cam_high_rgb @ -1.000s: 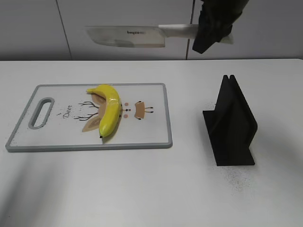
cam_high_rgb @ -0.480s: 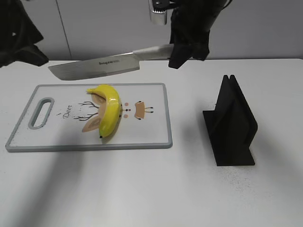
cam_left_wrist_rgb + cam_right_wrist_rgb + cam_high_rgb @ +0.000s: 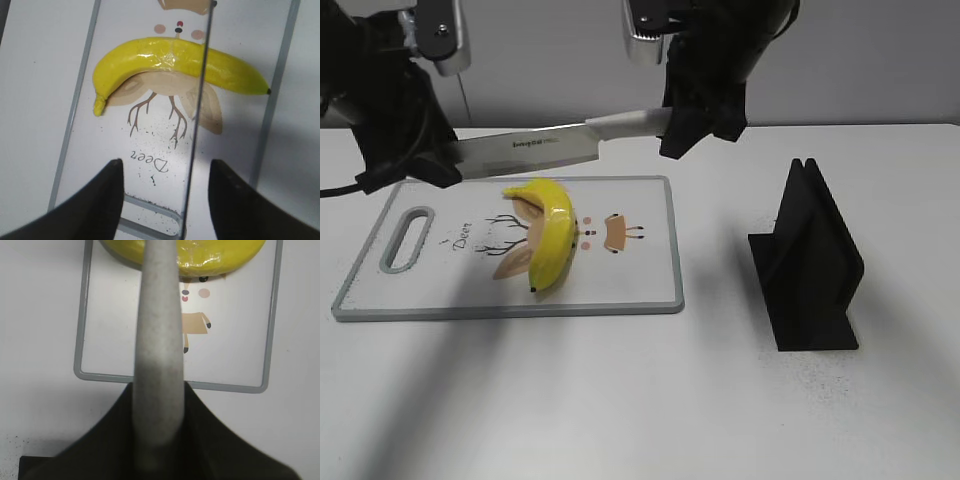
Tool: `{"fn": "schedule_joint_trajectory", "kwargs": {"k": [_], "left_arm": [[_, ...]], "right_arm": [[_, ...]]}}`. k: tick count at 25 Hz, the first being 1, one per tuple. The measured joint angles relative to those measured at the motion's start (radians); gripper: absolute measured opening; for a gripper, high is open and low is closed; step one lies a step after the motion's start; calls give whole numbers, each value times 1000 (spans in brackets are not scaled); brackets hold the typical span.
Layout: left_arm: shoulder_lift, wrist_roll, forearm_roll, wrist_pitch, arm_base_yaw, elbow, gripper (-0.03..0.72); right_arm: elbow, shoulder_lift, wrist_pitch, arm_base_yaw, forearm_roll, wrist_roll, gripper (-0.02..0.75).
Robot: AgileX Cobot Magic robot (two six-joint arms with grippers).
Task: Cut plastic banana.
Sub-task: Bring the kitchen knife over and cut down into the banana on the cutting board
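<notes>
A yellow plastic banana (image 3: 552, 233) lies on the white cutting board (image 3: 630, 280); it also shows in the left wrist view (image 3: 170, 62) and the right wrist view (image 3: 210, 255). My right gripper (image 3: 698, 118) is shut on the grey handle (image 3: 157, 355) of a knife (image 3: 535, 152). The knife is held level above the board, blade pointing left, just behind and above the banana. My left gripper (image 3: 164, 185) is open over the board's handle end, its fingers (image 3: 95, 200) either side of the thin blade edge (image 3: 197, 120) without touching it.
A black knife stand (image 3: 807, 265) stands on the white table to the right of the board. The board has a grey rim and a handle slot (image 3: 408, 238) at its left end. A grey wall runs behind.
The right gripper has carried the knife down and left to just above the banana. The left arm has come in from the left to the blade's tip.
</notes>
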Motion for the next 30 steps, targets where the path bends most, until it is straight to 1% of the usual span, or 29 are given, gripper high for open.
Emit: {"fn": "schedule_joint_trajectory", "kwargs": {"k": [1, 3, 4, 5, 6, 7, 8, 9, 12, 20, 27, 30], "left_arm": [[8, 0, -1, -5, 0, 0, 510], [19, 1, -1, -18, 0, 0, 449], [23, 1, -1, -24, 0, 0, 387], [26, 1, -2, -34, 0, 0, 303], [27, 1, -3, -36, 0, 0, 203], [27, 2, -5, -40, 0, 0, 131], [27, 3, -10, -44, 0, 0, 76], [27, 5, -18, -45, 0, 0, 46], [35, 8, -47, -53, 0, 0, 20], [128, 22, -111, -135, 0, 0, 18], [332, 33, -111, -229, 0, -4, 20], [363, 37, -113, -234, 0, -24, 22]], "right_arm": [[0, 4, -6, 0, 2, 0, 163], [0, 12, -15, 0, 7, 0, 163], [0, 15, -18, 0, 7, 0, 163], [0, 19, -20, 0, 8, 0, 163], [0, 20, -26, 0, 8, 1, 163], [0, 20, -37, 0, 8, 1, 163], [0, 20, -47, -1, 8, 1, 163], [0, 20, -56, -3, 8, -1, 163], [0, 20, -67, -5, -6, -15, 163], [0, 43, -112, -7, -67, -19, 163], [-5, 238, -163, -11, -74, -15, 164], [-23, 270, -161, -20, -75, -15, 164]]}}
